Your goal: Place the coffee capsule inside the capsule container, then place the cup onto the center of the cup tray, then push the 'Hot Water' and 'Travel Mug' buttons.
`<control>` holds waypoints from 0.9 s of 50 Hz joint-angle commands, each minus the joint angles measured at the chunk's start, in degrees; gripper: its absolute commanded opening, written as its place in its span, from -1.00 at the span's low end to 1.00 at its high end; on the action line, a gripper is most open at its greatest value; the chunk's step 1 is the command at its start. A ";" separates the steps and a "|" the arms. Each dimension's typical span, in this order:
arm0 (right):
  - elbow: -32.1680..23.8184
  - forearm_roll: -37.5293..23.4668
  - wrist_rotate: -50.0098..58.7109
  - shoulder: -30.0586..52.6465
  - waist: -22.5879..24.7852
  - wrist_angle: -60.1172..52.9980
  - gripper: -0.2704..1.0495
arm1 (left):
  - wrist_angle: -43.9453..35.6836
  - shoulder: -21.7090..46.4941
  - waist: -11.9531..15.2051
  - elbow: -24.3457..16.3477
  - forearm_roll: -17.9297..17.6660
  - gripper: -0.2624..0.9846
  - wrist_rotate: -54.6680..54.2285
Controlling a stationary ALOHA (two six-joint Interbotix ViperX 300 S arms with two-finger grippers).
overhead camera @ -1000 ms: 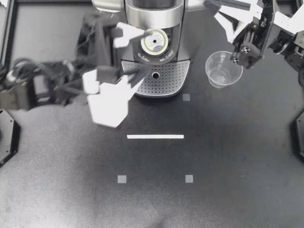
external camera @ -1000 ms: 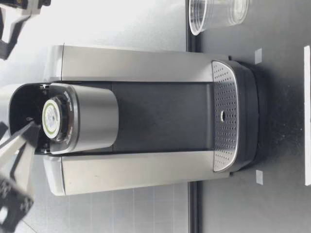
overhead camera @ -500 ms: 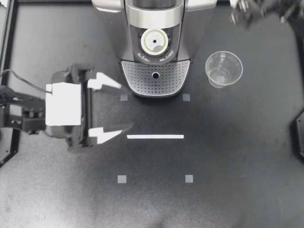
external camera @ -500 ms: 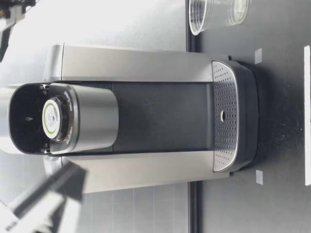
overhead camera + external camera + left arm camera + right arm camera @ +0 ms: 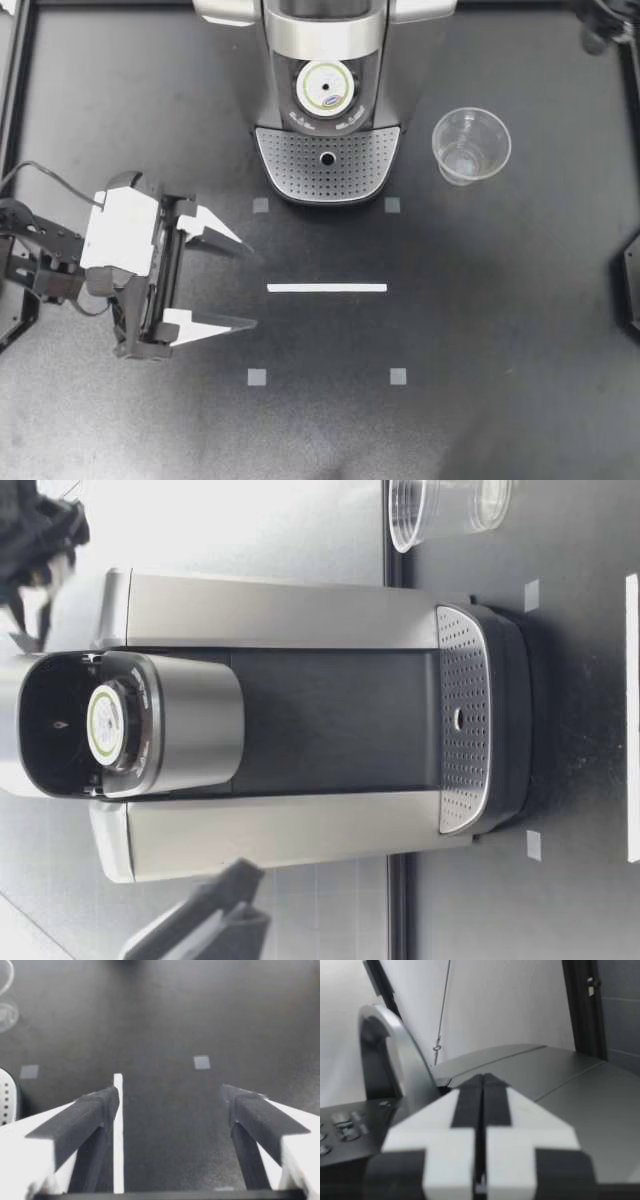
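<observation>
The coffee capsule sits in the open capsule container of the coffee machine, its white lid facing up; the low view shows the capsule too. A clear plastic cup stands on the table to the right of the machine, off the perforated cup tray. My left gripper hovers open and empty over the table, left of the white tape line. My right gripper is shut on nothing, above the machine's top near its buttons.
Small grey square markers lie on the dark table. A silver arched handle rises beside my right gripper. A dark blurred part of my right arm hangs above the machine. A black frame borders the table.
My left arm has pulled back from the capsule container to the table's left front, still open. My right arm has moved toward the back, over the machine.
</observation>
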 commanded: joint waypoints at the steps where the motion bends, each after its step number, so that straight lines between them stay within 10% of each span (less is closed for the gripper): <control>1: -3.16 -0.09 0.09 0.62 0.62 0.26 -0.50 | -0.35 -0.88 0.00 -0.62 -0.44 0.62 -0.09; 45: 8.53 -0.53 0.97 -7.91 16.44 -1.85 -0.50 | -0.26 0.00 0.00 -0.62 -0.44 0.62 0.00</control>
